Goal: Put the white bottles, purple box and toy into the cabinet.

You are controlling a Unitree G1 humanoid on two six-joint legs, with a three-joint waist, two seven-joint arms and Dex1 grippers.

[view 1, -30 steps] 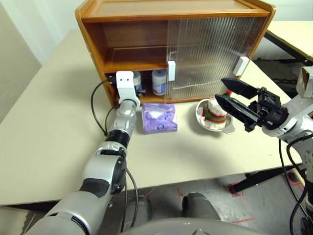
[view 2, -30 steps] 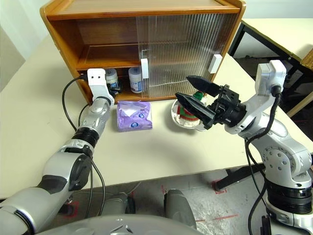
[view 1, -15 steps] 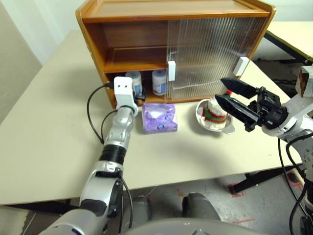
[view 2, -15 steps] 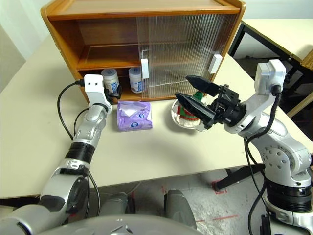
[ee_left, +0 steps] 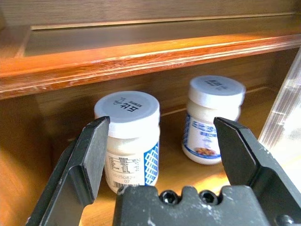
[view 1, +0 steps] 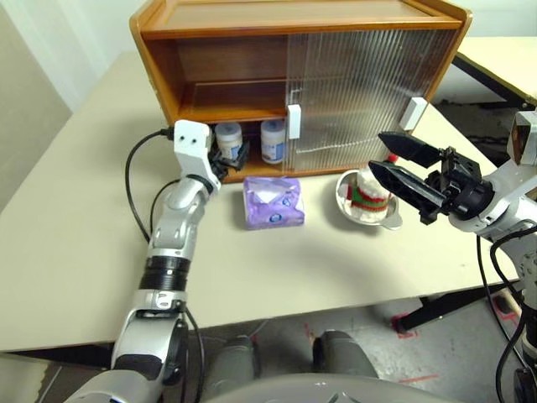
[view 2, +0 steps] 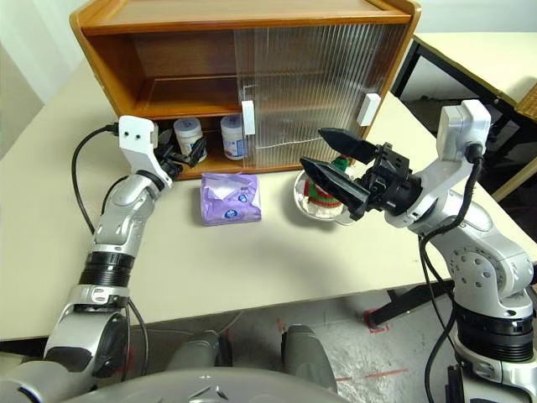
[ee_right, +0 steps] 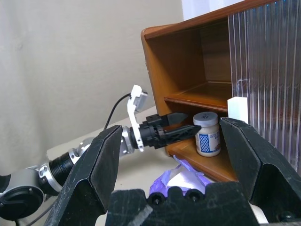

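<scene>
Two white bottles stand side by side on the floor of the cabinet, in its open left half under the inner shelf. My left gripper hovers open and empty at that opening, just in front of the left bottle; the other bottle stands further in. The purple box lies on the table in front of the cabinet. The toy sits in a shiny metal bowl. My right gripper hangs open above the toy, holding nothing.
The ribbed sliding doors cover the cabinet's right half, their white handles standing out. A cable loops from my left wrist over the beige table. Another table stands at the far right.
My left gripper has shifted left at the cabinet opening and risen a little, its arm swinging out to the left. Both bottles stay inside. The right arm has kept still.
</scene>
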